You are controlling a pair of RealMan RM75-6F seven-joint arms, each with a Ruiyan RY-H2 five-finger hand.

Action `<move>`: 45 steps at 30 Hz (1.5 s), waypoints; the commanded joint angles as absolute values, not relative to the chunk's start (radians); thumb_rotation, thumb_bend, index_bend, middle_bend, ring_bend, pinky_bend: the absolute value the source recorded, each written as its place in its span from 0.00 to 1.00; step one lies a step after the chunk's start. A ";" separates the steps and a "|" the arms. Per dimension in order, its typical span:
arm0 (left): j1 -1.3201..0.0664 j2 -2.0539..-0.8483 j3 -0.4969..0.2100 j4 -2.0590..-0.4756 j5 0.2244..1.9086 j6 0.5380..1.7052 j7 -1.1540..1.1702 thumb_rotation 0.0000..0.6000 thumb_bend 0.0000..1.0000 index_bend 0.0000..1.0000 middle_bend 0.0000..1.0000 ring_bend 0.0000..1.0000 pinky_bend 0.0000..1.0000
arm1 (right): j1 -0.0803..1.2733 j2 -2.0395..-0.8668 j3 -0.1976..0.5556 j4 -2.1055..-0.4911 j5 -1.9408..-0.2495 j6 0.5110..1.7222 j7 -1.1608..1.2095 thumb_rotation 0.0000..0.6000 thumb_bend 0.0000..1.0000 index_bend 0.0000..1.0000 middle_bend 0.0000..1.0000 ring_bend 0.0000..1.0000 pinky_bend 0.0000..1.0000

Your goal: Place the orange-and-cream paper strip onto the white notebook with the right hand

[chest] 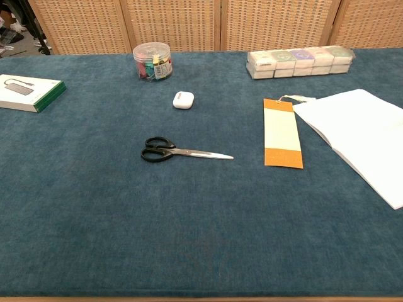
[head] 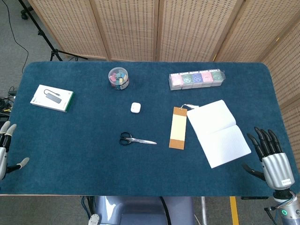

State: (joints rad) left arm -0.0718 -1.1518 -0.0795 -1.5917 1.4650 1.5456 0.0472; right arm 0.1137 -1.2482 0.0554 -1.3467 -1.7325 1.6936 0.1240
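Head view shows your right hand [head: 271, 154] spread, empty, at four o'clock from the notebook [head: 218, 132]; paper strip [head: 178, 127] lies at its nine o'clock.

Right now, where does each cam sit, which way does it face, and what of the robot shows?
Head view: high, looking steeply down on the whole table; left hand and right hand show at the near corners, fingers apart, holding nothing.
Chest view: lower at the near edge, looking across toward the screens; no robot body shows.
Shared: paper strip beside the white notebook, scissors.
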 commanded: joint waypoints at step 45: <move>-0.131 -1.226 -0.115 -1.550 1.339 1.425 0.166 1.00 0.00 0.00 0.00 0.00 0.17 | 0.916 -1.407 -0.158 -0.719 -2.171 1.157 0.412 1.00 0.00 0.13 0.01 0.00 0.00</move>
State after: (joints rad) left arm -0.1263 -1.2213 -0.1138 -1.5542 1.3449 1.4316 0.1604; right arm 0.8996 -1.3870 -0.1452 -0.7363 -2.1695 1.1692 0.3936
